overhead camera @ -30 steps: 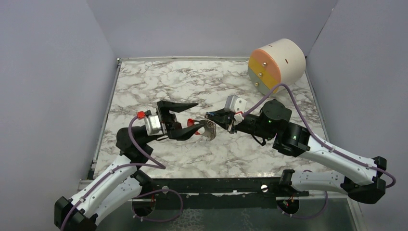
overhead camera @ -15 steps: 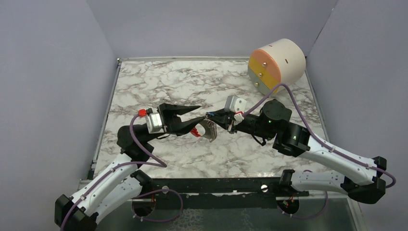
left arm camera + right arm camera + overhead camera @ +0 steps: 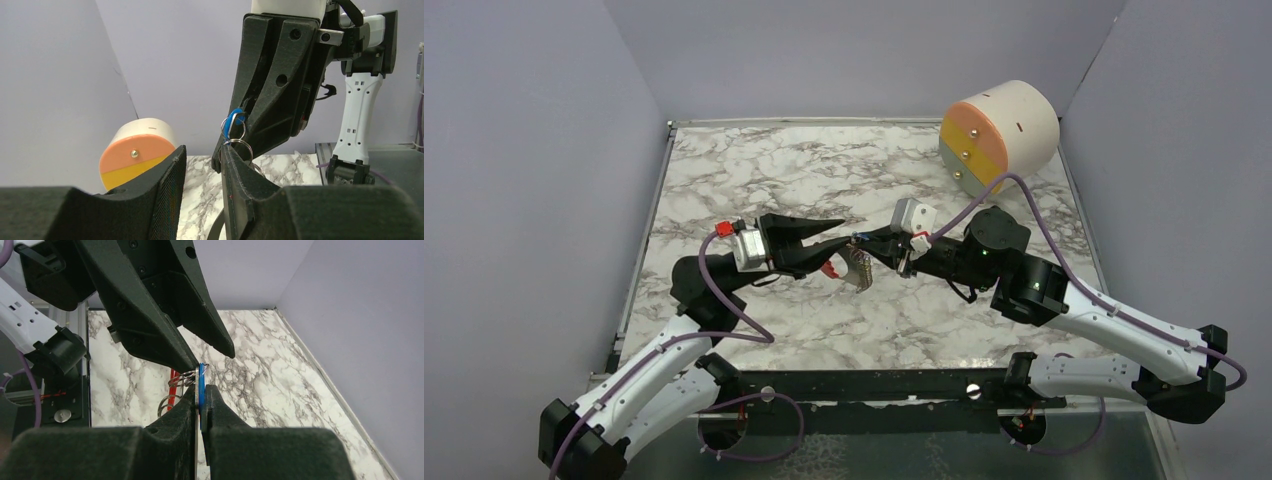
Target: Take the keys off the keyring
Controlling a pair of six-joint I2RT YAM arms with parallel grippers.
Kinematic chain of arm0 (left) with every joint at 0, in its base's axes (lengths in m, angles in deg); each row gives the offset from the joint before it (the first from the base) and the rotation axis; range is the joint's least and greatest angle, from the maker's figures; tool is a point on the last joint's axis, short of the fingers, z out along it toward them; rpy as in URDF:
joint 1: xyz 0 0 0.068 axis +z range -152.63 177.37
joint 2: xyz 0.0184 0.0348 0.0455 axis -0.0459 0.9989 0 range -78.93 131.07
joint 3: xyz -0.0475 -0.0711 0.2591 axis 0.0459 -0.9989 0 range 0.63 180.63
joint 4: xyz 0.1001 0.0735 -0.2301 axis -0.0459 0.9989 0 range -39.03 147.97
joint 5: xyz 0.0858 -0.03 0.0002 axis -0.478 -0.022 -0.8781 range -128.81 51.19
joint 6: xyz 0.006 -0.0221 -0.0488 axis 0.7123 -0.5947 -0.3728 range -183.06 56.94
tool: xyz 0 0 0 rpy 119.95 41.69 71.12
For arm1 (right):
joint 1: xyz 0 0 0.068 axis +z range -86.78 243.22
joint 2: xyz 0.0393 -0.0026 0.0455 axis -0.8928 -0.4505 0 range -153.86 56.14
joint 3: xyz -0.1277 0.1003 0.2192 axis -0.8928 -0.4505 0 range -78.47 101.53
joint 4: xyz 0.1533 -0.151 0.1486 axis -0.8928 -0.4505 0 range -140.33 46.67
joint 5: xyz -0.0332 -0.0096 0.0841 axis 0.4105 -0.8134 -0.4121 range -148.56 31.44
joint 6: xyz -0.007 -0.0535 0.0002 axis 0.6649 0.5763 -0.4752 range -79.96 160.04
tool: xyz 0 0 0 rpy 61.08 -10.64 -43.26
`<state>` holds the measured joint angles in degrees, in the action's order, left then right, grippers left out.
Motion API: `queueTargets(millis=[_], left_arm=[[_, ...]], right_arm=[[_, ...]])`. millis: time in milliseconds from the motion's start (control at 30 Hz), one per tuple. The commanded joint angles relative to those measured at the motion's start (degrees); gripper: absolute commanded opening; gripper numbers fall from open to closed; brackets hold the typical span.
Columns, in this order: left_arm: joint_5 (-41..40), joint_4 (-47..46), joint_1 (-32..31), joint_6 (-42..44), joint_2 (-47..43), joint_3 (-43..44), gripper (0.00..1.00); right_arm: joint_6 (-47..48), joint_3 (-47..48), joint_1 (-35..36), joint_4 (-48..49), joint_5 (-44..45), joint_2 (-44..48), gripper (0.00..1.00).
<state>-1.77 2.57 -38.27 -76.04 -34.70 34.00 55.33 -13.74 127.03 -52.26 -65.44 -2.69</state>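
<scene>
Keys [image 3: 201, 385]: the small blue-and-silver piece is up in the air over the bench [image 3: 754, 160]. The right jaws are pressed together on it and pinch it flat. The keyring [image 3: 856, 268] hangs below it, its red part [image 3: 828, 268] toward the left arm's side.

Left jaws spread, nothing between them. One finger [image 3: 240, 175] sits just beside the silver loops [image 3: 241, 146]; we cannot tell if it touches.

Step in hand, our judgement: close the left jaws on the ring, not on the blue piece. Keep the right pinch firm, then draw the two apart so the loop opens rather than twists.

Against one second ago: the left jaws have advanced toward the right jaws and narrowed. Right jaws unmoved.
</scene>
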Motion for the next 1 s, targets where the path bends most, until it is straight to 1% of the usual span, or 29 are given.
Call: queueTargets(millis=[0,367,500,700,800,967], left_arm=[[0.95,-1.64,0.13,-0.76,0.46,1.97,0.34],[4.54,-4.43,-0.32,-3.21,1.74,1.46,0.36],[5.9,-5.43,-0.74,-3.97,1.89,1.34,0.42],[6.28,-5.72,-1.4,-4.25,2.0,0.62,0.43],[5.87,-5.78,-1.62,-3.9,2.14,0.38,0.42],[4.75,-6.04,-1.8,-3.55,2.81,1.15,0.35]], right_arm=[[-0.13,0.31,0.32,3.0,-0.25,0.75,0.01],[-0.17,0.39,0.35,3.06,-0.07,0.5,0.01],[-0.17,0.44,0.35,3.08,0.02,0.28,0.01],[-0.26,0.62,0.34,3.39,-0.07,0.11,0.01],[-0.3,0.75,0.35,3.31,-0.33,-0.02,0.01],[-0.43,0.75,0.33,3.27,-0.29,-0.12,0.01]])
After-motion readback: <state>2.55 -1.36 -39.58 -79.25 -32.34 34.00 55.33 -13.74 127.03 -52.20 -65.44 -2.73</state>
